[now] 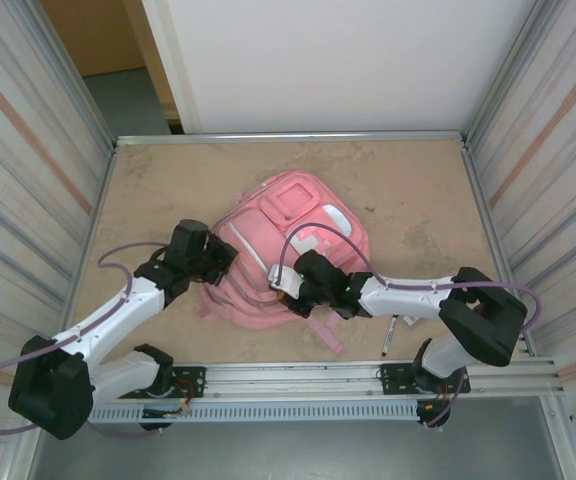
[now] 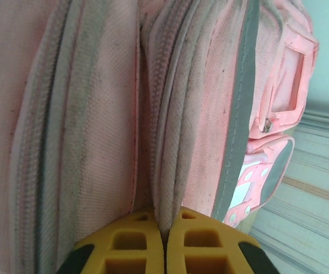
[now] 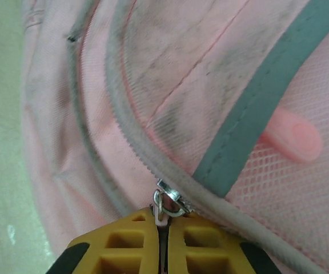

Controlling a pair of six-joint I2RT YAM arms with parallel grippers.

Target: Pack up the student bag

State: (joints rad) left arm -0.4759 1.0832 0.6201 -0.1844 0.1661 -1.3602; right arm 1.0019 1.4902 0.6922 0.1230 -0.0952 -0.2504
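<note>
Left gripper: at the bag's left edge, its yellow fingers pressed together on a ridge of pink fabric beside a zip line.
Bag: lies flat at the middle of the table, front pockets facing up, between the two grippers; a strap trails off its near edge toward the arm bases.
Right gripper: at the bag's near right side, jaws closed and pinching the zip pull.
Zip pull: a small silver loop on a grey zip track, just beside a grey trim band and a mesh pocket; its lower end sits between the fingertips.
Pen: on the table beside the right forearm, apart from the bag.
</note>
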